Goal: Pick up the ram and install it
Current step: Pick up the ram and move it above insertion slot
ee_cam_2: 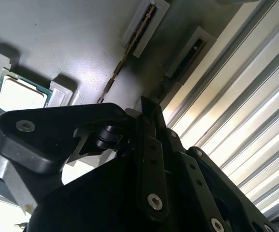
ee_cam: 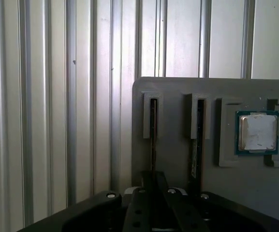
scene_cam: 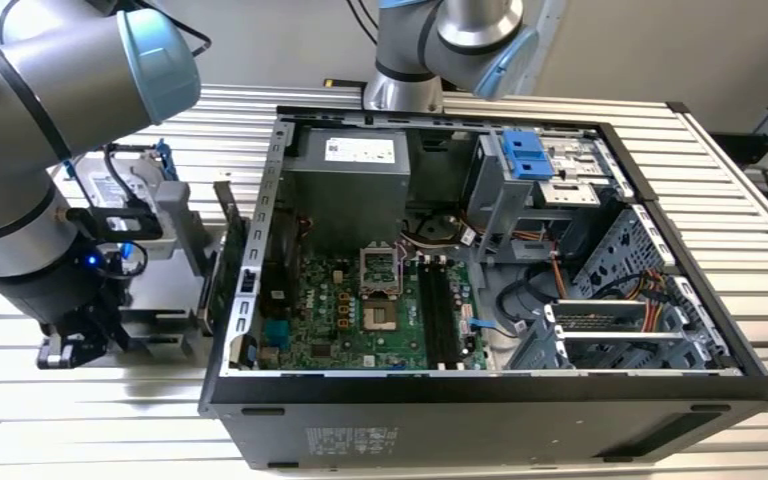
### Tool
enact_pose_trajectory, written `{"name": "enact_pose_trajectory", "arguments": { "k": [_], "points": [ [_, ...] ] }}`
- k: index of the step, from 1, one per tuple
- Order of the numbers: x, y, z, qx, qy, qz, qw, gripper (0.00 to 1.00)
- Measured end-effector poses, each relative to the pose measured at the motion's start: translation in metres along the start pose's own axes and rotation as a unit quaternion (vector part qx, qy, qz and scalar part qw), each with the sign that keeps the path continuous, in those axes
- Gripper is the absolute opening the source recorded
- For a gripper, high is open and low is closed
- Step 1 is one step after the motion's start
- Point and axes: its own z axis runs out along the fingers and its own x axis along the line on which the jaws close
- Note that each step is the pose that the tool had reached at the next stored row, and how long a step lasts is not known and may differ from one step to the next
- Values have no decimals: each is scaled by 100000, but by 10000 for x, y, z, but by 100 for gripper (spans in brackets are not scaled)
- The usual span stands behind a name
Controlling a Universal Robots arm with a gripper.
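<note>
At ram [ee_cam: 153, 135] (edge-up in grey tray [ee_cam: 178, 87]): gripper [ee_cam: 154, 178] lined up with it, contact unclear.

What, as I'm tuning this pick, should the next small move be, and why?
Probably lift the ram straight up, but only once a grip is confirmed: the gripper is lined up with that stick, which stands on edge in its slot in the holder. Whether they touch is unclear.
</note>
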Motion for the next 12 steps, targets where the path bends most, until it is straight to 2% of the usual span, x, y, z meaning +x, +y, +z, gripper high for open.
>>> {"name": "enact_pose_trajectory", "arguments": {
  "k": [8, 12],
  "points": [
    [1, 0, -5, -2, 5, -1, 100000, 0],
    [-1, 0, -98, -3, 6, -1, 100000, 0]
  ]
}}
